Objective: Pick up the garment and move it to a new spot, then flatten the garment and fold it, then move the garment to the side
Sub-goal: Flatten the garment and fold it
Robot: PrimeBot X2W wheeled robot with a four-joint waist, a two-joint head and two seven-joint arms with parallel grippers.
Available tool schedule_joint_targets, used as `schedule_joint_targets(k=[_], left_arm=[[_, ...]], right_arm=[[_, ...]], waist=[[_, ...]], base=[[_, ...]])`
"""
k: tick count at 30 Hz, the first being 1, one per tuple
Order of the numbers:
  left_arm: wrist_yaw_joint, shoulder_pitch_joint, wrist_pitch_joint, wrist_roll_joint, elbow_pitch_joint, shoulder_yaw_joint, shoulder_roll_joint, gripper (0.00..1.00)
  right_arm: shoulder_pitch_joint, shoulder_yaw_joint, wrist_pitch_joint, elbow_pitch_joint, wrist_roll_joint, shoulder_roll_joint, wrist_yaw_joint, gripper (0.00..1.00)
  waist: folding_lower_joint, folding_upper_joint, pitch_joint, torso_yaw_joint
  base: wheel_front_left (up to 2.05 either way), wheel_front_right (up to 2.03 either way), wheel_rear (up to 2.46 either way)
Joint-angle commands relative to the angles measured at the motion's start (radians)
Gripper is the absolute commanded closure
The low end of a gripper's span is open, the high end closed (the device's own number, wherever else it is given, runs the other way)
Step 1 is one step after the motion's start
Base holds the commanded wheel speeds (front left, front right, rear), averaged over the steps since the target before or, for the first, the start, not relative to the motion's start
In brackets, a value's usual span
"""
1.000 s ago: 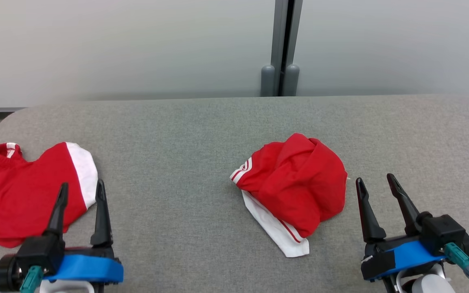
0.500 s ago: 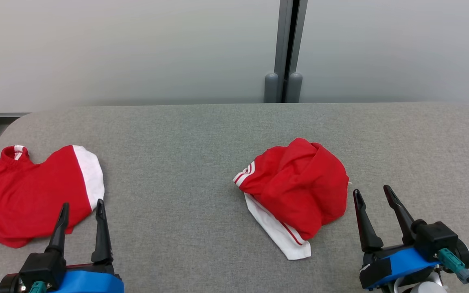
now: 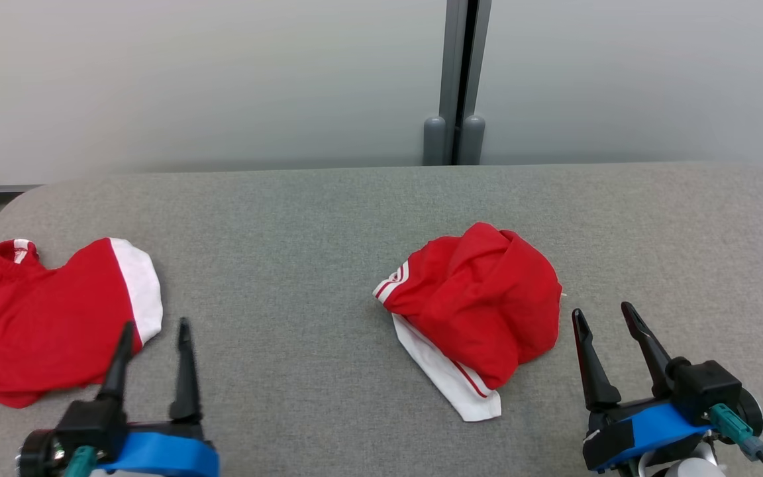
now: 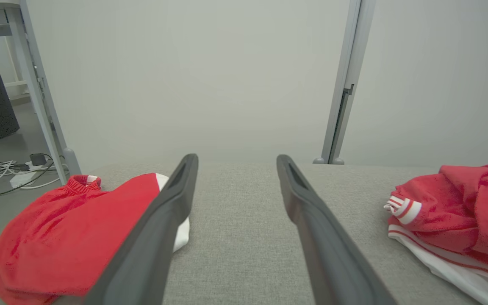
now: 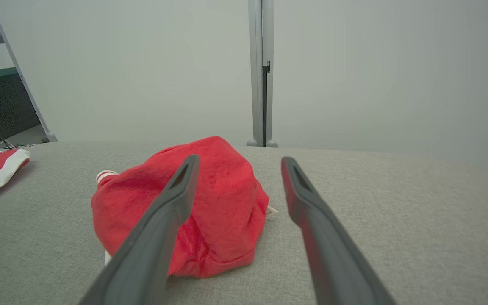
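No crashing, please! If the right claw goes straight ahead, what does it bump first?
Probably the edge of the crumpled garment, with one finger of the right claw; otherwise only grey surface.

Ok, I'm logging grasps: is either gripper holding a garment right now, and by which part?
Nothing is held: left gripper and right gripper are open and empty; the crumpled garment lies untouched.

Garment [image 3: 487, 298] on table [image 3: 289, 218] centre-right, second garment [image 3: 37, 324] at left edge, post [image 3: 457, 66] behind table

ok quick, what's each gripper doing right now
left gripper: open, empty, near the flat red garment
right gripper: open, empty, beside the crumpled red garment
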Motion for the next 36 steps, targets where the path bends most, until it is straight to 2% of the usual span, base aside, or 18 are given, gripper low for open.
schedule_joint_targets(k=[1, 11, 16, 18, 27, 36], left_arm=[[-0.015, -0.029, -0.003, -0.001, 0.008, -0.032, -0.004, 0.0], [-0.034, -0.156, -0.003, -0.019, 0.129, -0.269, 0.007, 0.0], [-0.032, -0.221, -0.003, -0.056, 0.198, -0.355, 0.028, 0.0], [-0.032, -0.268, -0.003, -0.079, 0.265, -0.412, 0.045, 0.0], [-0.032, -0.375, -0.003, -0.141, 0.434, -0.527, 0.072, 0.0], [-0.032, -0.465, -0.003, -0.201, 0.553, -0.641, 0.07, 0.0]], right_arm=[[-0.007, 0.003, -0.004, 0.0, -0.006, -0.004, 0.0, 0.0], [-0.034, 0.013, -0.004, -0.007, -0.003, -0.004, 0.0, 0.0], [-0.05, 0.01, -0.004, -0.01, -0.004, -0.004, 0.0, 0.0], [-0.057, 0.006, -0.004, -0.013, -0.004, -0.005, 0.0, 0.0], [-0.078, 0.002, -0.004, -0.03, 0.008, -0.004, 0.0, 0.0], [-0.094, 0.001, -0.004, -0.038, 0.022, -0.004, 0.0, 0.0]], waist=[[0.0, 0.0, 0.004, -0.004], [0.0, 0.0, 0.054, -0.057], [0.0, 0.0, 0.081, -0.089], [0.0, 0.0, 0.101, -0.113], [0.0, 0.0, 0.158, -0.171], [0.0, 0.0, 0.199, -0.208]], base=[[0.0, 0.0, 0.0], [0.0, 0.0, 0.0], [0.0, 0.0, 0.0], [0.0, 0.0, 0.0], [0.0, 0.0, 0.0], [0.0, 0.0, 0.0]])
